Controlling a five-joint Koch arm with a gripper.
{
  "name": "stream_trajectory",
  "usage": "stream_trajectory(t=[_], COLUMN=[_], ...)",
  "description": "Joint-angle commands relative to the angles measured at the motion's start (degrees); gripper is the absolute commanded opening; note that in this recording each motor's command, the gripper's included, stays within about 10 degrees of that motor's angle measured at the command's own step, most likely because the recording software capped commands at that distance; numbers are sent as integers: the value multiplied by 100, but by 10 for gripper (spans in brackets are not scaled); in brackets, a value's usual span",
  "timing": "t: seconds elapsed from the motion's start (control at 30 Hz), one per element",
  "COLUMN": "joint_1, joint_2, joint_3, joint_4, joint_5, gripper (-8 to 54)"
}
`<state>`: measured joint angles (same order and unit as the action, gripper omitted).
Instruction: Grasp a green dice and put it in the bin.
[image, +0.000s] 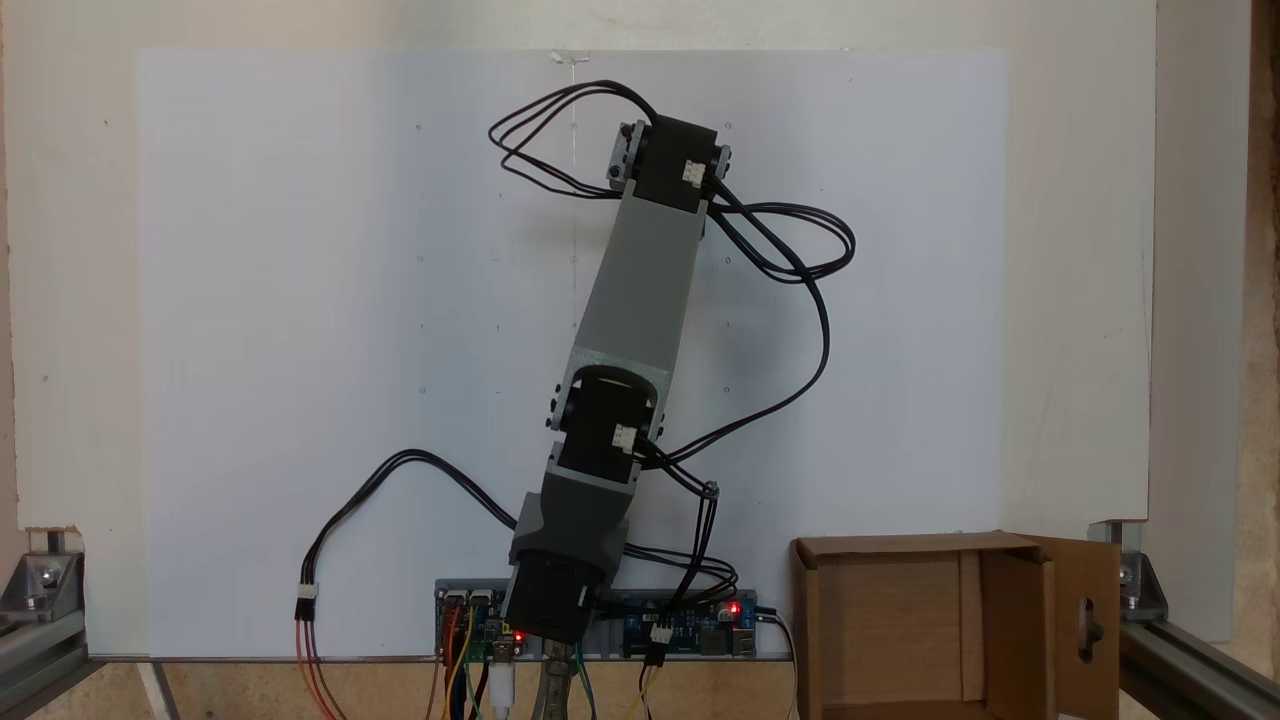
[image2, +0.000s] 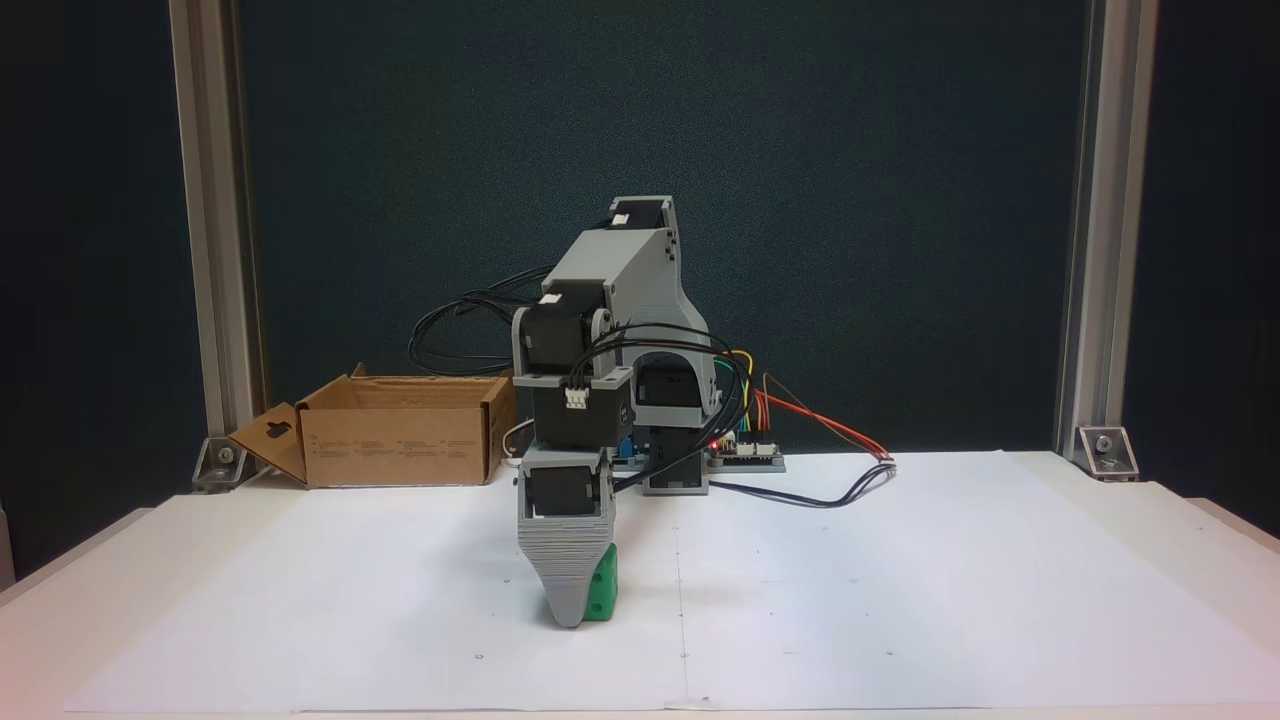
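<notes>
One green dice (image2: 603, 590) at pincer (image2: 572, 612) tip, grip unclear; one bin (image2: 400, 440) behind.

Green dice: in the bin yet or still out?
Out. The green dice sits on the white sheet against the end effector; the bin stands apart.

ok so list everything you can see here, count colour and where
green dice: one, bright green, on the white sheet, right against the claw tip
bin: one, brown cardboard, open, at the table's far left in a fixed view
white sheet: one, white, covering the table
controller boards: two, blue with red lights, at the arm's base
frame posts: two, silver, at the table's far corners
cables: several, black, looping off the arm
arm: one, grey and black
claw: one, grey, pointing down at the sheet
</notes>
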<state>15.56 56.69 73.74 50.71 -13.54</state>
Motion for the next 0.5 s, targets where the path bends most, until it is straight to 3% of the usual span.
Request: stream_trajectory(t=[0.0, 0.47], joint_1=[53, -149], joint_2=[229, 2312], joint_3=[-79, -1652], joint_4=[26, 2391], joint_5=[141, 475], gripper=[117, 117])
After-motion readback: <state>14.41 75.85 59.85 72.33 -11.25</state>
